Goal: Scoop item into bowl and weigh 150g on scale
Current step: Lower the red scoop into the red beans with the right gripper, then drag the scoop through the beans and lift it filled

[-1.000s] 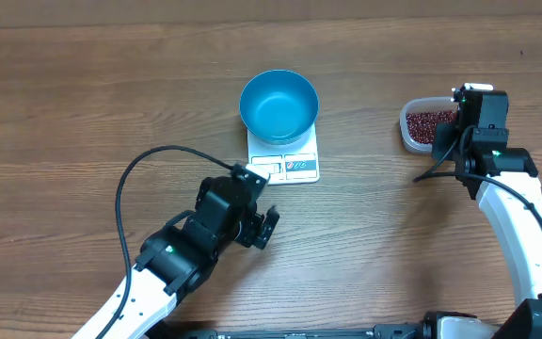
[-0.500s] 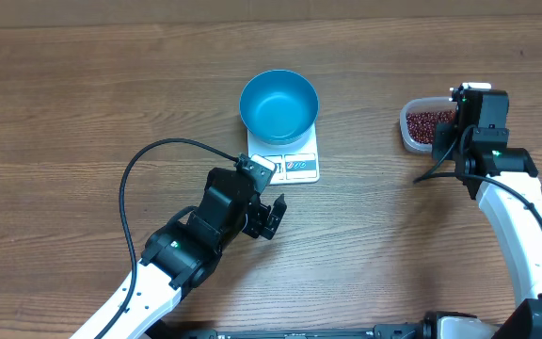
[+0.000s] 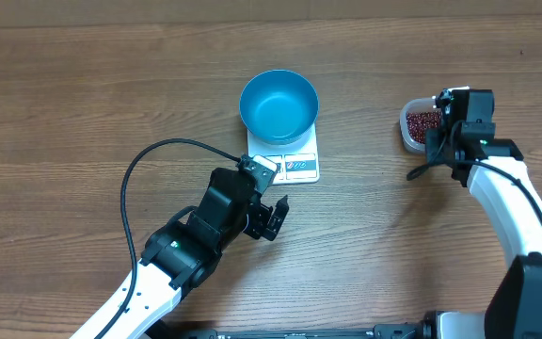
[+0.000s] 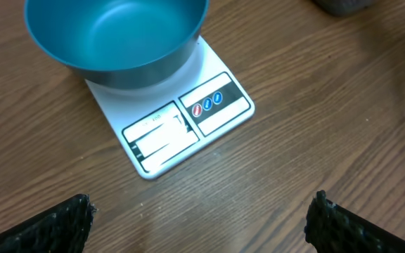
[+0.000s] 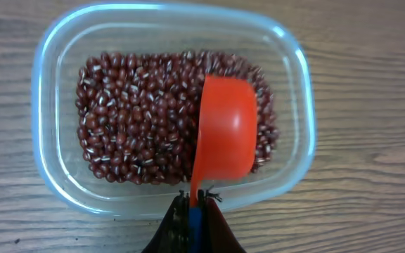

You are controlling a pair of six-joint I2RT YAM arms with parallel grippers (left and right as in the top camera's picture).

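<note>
The right gripper [image 5: 196,202] is clenched on the handle of a red scoop [image 5: 225,130], whose cup is over the beans [image 5: 132,119] in the clear tub [image 5: 44,140]. The left gripper [image 4: 195,225] hangs released near the scale [image 4: 216,105], which carries the blue bowl [image 4: 111,35].

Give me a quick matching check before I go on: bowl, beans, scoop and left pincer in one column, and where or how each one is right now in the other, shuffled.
Things:
1. blue bowl
2. beans
3. orange scoop
4. left pincer

States:
A. open, holding nothing, near the display edge of the scale
B. lying in the clear tub
C. standing on the scale, empty
D. gripped by its handle in the right pincer, its cup over the beans

Pairs: 1-C, 2-B, 3-D, 4-A
</note>
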